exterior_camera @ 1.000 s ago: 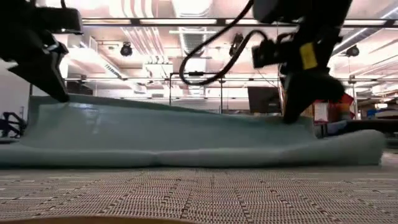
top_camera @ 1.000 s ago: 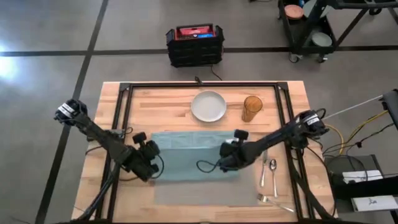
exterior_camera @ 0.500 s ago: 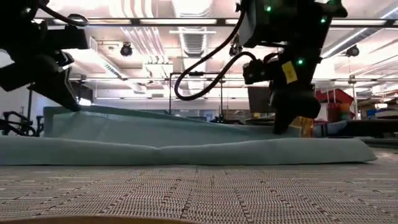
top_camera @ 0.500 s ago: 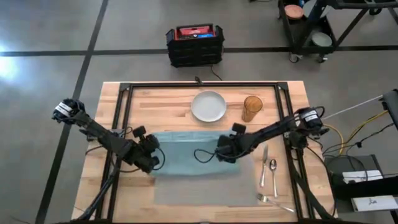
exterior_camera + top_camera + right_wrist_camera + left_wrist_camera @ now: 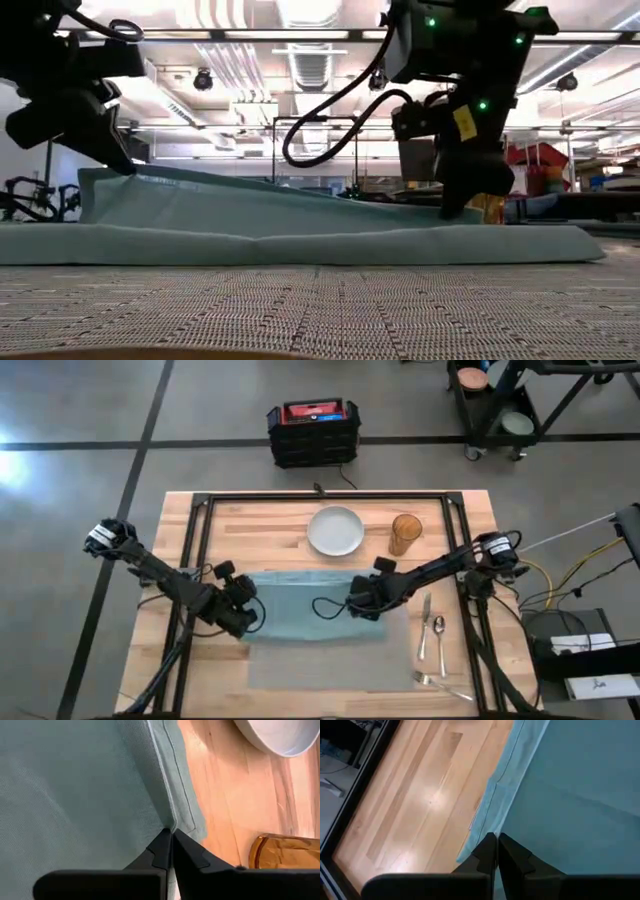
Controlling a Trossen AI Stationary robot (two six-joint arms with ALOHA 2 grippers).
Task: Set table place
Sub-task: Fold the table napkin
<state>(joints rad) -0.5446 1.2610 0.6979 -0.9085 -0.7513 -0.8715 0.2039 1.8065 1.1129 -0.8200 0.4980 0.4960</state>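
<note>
High view: both my grippers pinch the teal napkin (image 5: 300,608) over the placemat (image 5: 330,665) on the table (image 5: 300,520).
Left gripper (image 5: 496,845) and right gripper (image 5: 170,836) each clamp a napkin edge between closed jaws.

My table (image 5: 225,520) fills the middle of the high view, light wood with a black frame rail. Directly on it, above centre, sits a pale round plate (image 5: 335,531), with an amber glass (image 5: 405,534) just to its right. The grey woven placemat (image 5: 330,668) lies low in the frame, a teal napkin (image 5: 300,610) spread partly over its upper edge. Cutlery (image 5: 432,635) lies at the lower right.
</note>
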